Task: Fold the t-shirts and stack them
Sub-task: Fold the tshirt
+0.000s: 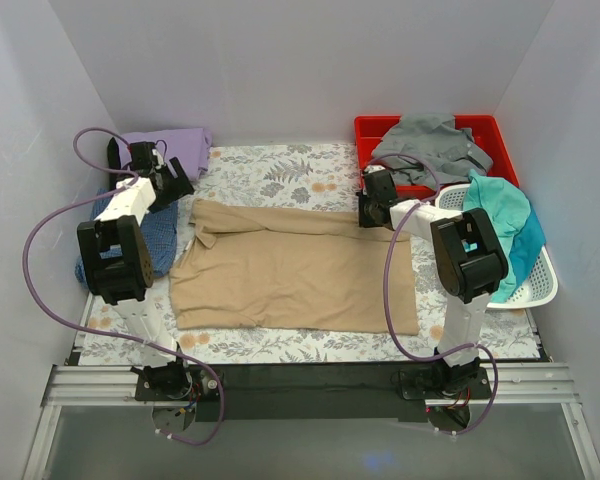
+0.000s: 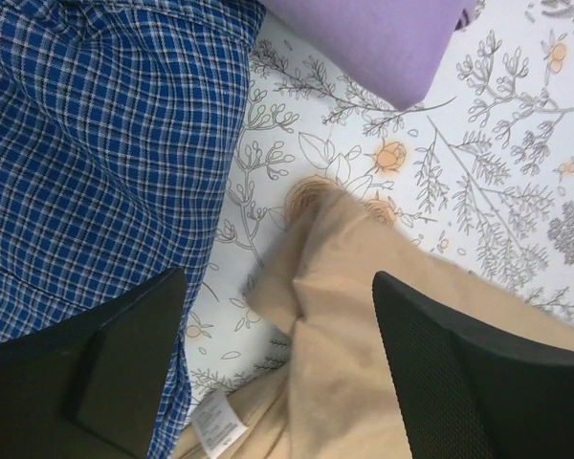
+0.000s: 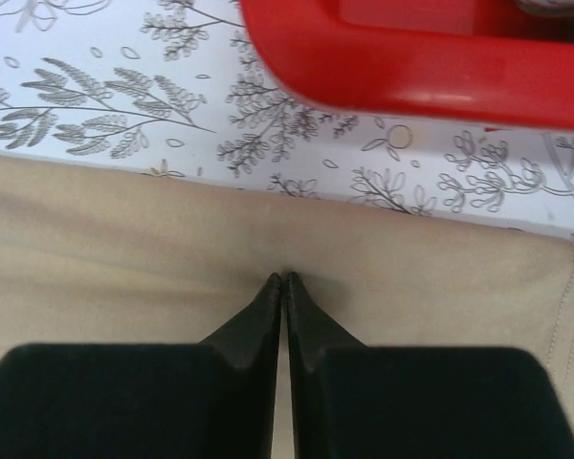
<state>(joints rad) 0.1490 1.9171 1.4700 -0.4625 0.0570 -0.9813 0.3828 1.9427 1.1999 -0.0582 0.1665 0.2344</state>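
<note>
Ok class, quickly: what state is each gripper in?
Left gripper: open, empty, above the tan t-shirt.
Right gripper: closed against that shirt; whether it pinches cloth cannot be told.

Right gripper (image 3: pixel 283 277) is hanging over the tan t-shirt (image 3: pixel 124 249), jaws pressing together tip to tip. The shirt's far edge is lying on the floral table cover (image 3: pixel 96 86), near the red bin (image 3: pixel 411 67).

White-linked arms (image 1: pixel 130 200) with black joint housings (image 1: pixel 115 258), looping purple cables (image 1: pixel 26 255), and a black left claw (image 2: pixel 277 287) and right claw (image 3: pixel 283 277).

The small white tag (image 2: pixel 215 422) on the tan t-shirt (image 2: pixel 349 287) bears unreadable print.
</note>
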